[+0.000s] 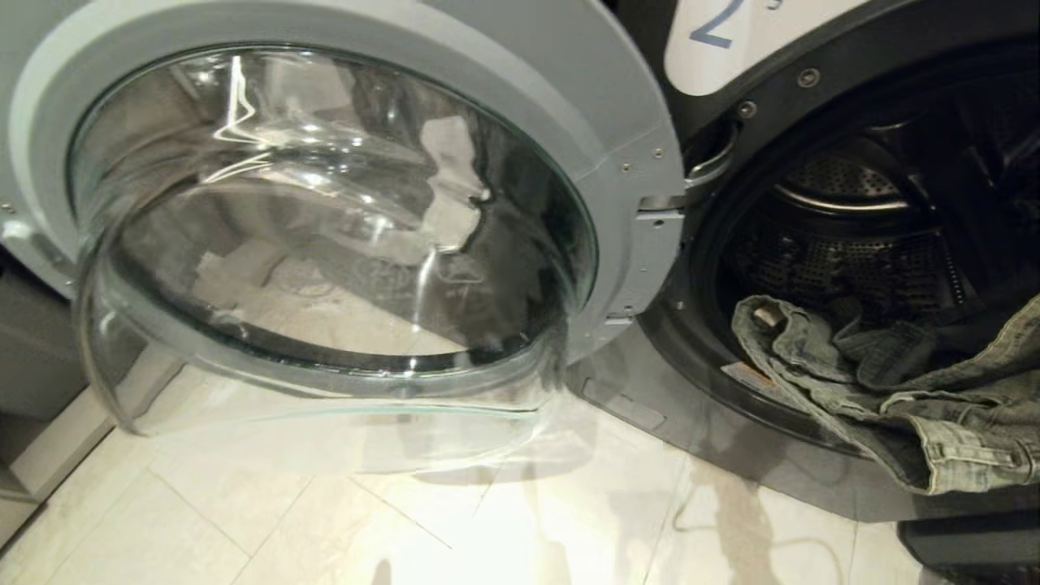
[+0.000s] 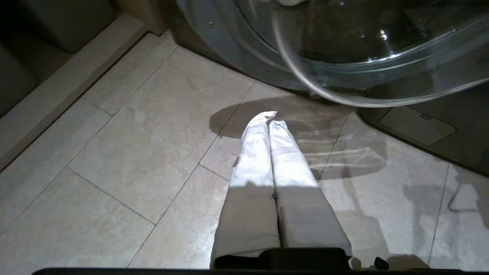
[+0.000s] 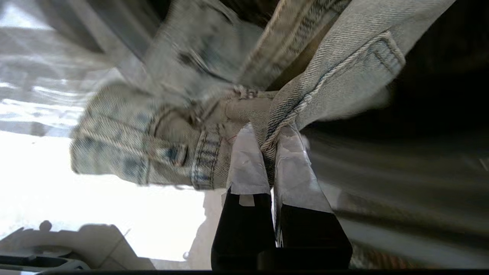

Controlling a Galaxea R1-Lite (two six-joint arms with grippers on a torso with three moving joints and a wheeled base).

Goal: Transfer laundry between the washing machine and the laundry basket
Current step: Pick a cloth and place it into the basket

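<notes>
Washer door stands open; jeans spill over the drum rim at 4 o'clock. Right gripper jaws clamped on the jeans' seam. Left gripper jaws closed, empty, above floor.

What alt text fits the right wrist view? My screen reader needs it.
The right gripper is shut on a fold of faded, light blue denim jeans, its white-wrapped fingers pinching a stitched seam. The rest of the garment bunches beyond the fingers, against a blurred background, dark on one side and bright on the other.

The right end effector pinches a fold of faded denim jeans.
</notes>
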